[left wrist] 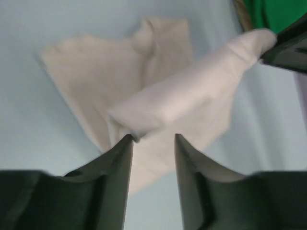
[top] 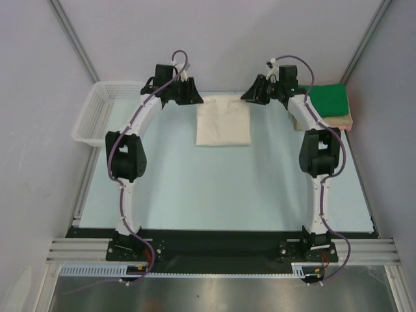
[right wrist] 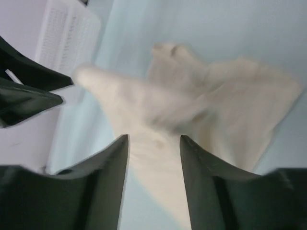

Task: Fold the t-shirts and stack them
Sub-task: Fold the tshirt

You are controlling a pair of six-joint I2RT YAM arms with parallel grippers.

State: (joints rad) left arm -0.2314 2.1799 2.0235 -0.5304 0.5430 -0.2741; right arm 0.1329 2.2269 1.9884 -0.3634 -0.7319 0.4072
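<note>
Top external view is showing the cream-white t-shirt [top: 223,122] lying as a folded rectangle at the far middle of the table [top: 227,188]. The left gripper [top: 193,97] is sitting at its far left corner and the right gripper [top: 250,96] at its far right corner. The bright green t-shirt [top: 328,99] is lying on the peach-tan t-shirt [top: 344,121] at the far right. A white basket [top: 97,110] is sitting at the far left.

Left wrist view: the 2 fingers [left wrist: 117,163] are standing apart, with a raised ridge of cream cloth touching the left tip but not clamped. The ridge is running across to the other gripper. Right wrist view: the fingers [right wrist: 201,167] are likewise standing parted, with blurred cloth just beyond the tips. Whether any cloth is snagging on a pad cannot be told.

Assessment: the step in hand appears to be setting down the far edge of fold 1 of 3 shirts.

Recommendations:
1. Lift both grippers straight up before parting them sideways, so the ridge is not dragged.
2. Confirm the edge is lying flat and square.
3. Regrip low at both corners for the carry onto the green stack.
</note>
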